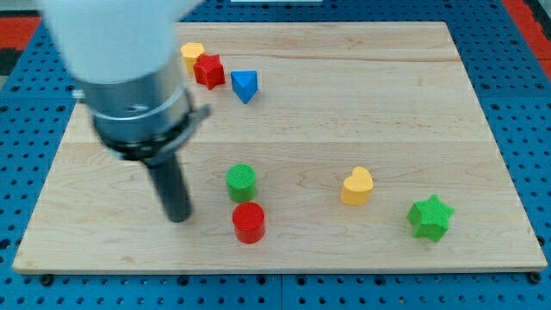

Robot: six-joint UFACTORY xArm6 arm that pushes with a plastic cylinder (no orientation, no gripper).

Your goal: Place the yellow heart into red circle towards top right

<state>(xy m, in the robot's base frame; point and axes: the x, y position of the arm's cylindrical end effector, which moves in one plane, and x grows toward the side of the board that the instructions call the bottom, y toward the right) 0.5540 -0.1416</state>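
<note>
The yellow heart (356, 186) lies at the view's lower right of the wooden board (362, 95). The red circle block (249, 222) sits left of it, near the view's bottom centre, with a green circle block (241, 181) just above it. My tip (179, 215) rests on the board left of the red circle, about a block's width away, and far left of the yellow heart. The arm's grey and white body rises from it toward the view's top left.
A green star (430, 217) lies right of the yellow heart. Near the view's top left are a yellow block (191, 55), partly hidden by the arm, a red star (208, 71) and a blue triangle (244, 85). A blue pegboard surrounds the board.
</note>
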